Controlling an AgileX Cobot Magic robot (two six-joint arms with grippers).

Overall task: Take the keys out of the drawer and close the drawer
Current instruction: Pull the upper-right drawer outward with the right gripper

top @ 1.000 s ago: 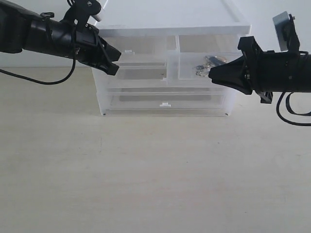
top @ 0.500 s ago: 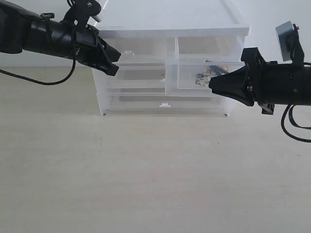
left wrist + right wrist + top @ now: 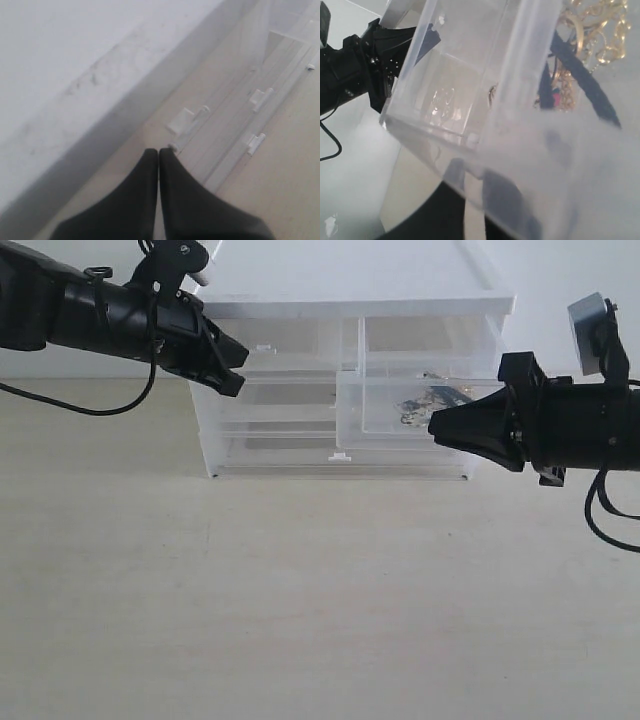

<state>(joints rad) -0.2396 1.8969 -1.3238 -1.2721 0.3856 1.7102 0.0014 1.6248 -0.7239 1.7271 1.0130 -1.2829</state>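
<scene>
**Keys in the open drawer.** One bunch of keys (image 3: pixel 428 400) lies inside the drawer (image 3: pixel 380 422). The drawer stands partly pulled out of the cabinet (image 3: pixel 350 285), near the far edge of the counter (image 3: pixel 300 590). The cabinet has four drawers, two half-width above and two full-width below. There are two grippers. The right gripper (image 3: pixel 432 426) pinches the drawer's front. The left gripper (image 3: pixel 159 151), fingers pressed together, hovers by the cabinet's upper left front.

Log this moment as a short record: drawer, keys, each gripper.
drawer: top right of the cabinet, standing partly out
keys: lying inside the drawer, not yet taken out
right gripper: shut at the drawer's front, low on it
left gripper: shut, empty, by the cabinet's upper left front
task stage: keys not removed, drawer open
</scene>
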